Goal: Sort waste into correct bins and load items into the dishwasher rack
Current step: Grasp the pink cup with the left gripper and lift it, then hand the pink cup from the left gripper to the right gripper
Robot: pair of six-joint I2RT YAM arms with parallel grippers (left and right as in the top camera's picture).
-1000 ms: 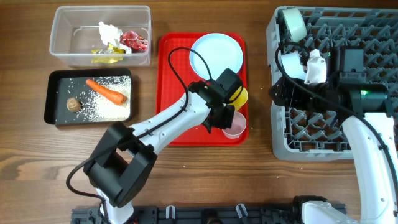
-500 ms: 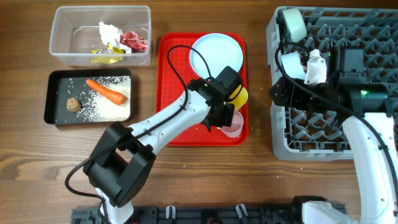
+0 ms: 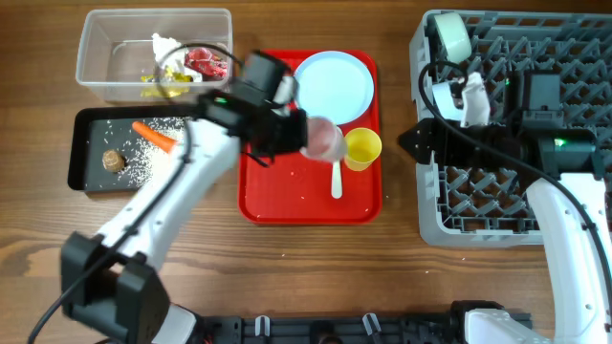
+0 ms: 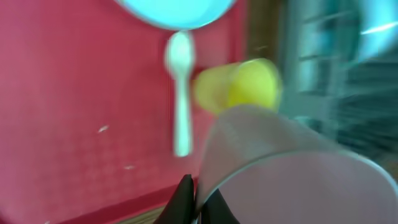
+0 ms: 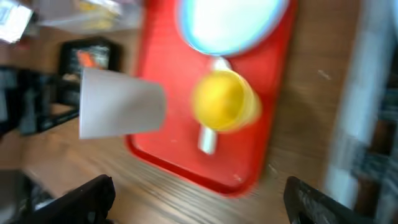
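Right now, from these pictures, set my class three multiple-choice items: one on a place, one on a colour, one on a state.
1. Where does the orange carrot lie? A clear tub; B black tray; C red tray.
2. What colour is the cup in the left gripper? A yellow; B blue; C pink.
3. How is the right gripper? A open and empty; B shut on a spoon; C shut on a plate.

Answers: 1 B, the carrot rests inside the black tray. 2 C, the held cup is pink. 3 A, its fingers stand wide apart with nothing between.
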